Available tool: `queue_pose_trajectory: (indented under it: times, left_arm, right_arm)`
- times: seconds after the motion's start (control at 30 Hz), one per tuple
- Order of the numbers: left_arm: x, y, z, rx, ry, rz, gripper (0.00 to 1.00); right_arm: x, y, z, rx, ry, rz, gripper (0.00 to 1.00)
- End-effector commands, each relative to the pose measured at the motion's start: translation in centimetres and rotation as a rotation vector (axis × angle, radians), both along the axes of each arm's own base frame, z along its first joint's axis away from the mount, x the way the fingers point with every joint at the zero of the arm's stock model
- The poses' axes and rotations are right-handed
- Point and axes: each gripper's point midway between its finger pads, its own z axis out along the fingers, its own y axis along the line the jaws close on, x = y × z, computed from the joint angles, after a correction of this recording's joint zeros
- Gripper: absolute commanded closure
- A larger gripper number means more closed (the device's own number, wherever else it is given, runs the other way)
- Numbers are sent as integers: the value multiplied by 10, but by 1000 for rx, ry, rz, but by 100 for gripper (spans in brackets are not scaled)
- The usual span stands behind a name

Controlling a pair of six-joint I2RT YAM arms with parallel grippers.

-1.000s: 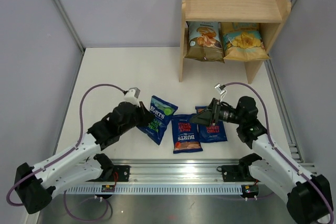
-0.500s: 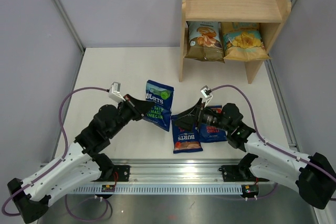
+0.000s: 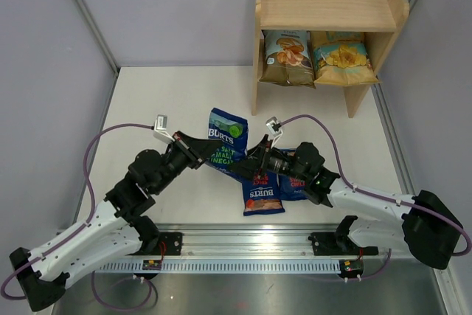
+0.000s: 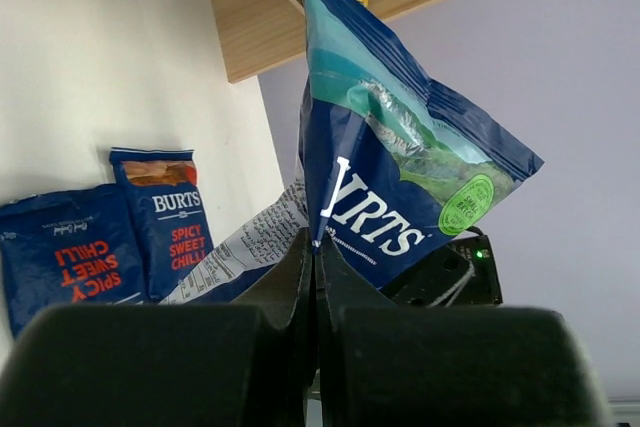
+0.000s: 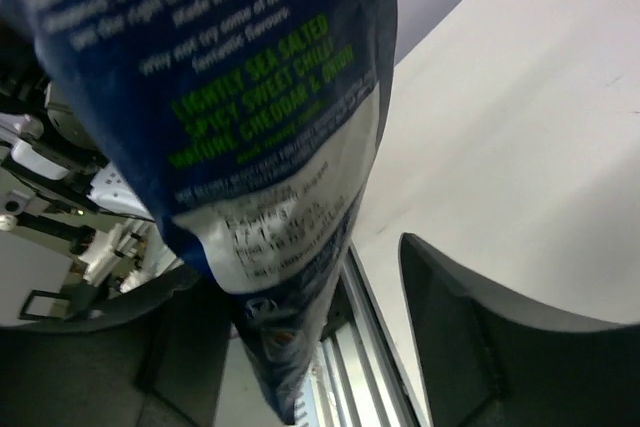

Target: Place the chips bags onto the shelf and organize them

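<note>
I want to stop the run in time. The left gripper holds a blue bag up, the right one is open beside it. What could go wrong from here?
1. The left gripper pinches the lifted BURTS bag at one edge only; it may slip.
2. Only the bag's lower end sits between the open fingers of the right gripper; closing may catch just the seam.
3. The right arm reaches over two bags lying on the table and may push them.

Top view: high, well back from shelf (image 3: 330, 7), looking down; shelf at top right.
Left wrist view: well above table, close behind lifted BURTS bag (image 4: 400, 187), facing shelf.
Right wrist view: very close under same bag, facing away from shelf.
All three share bag.
</note>
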Motion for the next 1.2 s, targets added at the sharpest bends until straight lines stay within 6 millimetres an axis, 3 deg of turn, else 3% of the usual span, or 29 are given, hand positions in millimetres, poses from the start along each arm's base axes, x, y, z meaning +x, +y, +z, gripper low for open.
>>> queue_pose_trajectory:
  times: [0.0,0.17,0.27,0.4,0.43,0.5,0.7,0.87,0.93,1.03,1.17]
  left_arm:
    - [-2,3,31,-109,-57,14,100]
    - [-2,12,36,11,-107,37,98]
    - [-7,11,41,82,-171,4,82]
    - [-15,13,46,206,-288,-42,39]
    - [-18,14,45,258,-336,-61,18]
    - [-27,18,53,291,-422,-90,1]
    - [-65,18,55,405,-620,-281,1]
    - [-123,3,72,261,-826,-550,1]
    - [-145,2,84,174,-900,-633,1]
    - [-150,1,90,129,-907,-650,3]
    - [-151,-5,94,94,-881,-687,23]
  right_arm:
    - [6,11,41,116,-111,-12,33]
    - [-2,11,43,135,-138,31,68]
    - [-13,11,47,146,-148,89,76]
    - [-28,7,59,154,-156,148,84]
    - [-32,6,61,154,-163,166,85]
    - [-48,3,69,157,-186,244,86]
    - [-90,-8,85,117,-259,468,87]
    - [-122,-17,88,72,-264,695,85]
    - [-125,-18,94,75,-266,733,85]
    - [-133,-22,96,59,-255,795,84]
    - [-134,-23,93,32,-234,817,83]
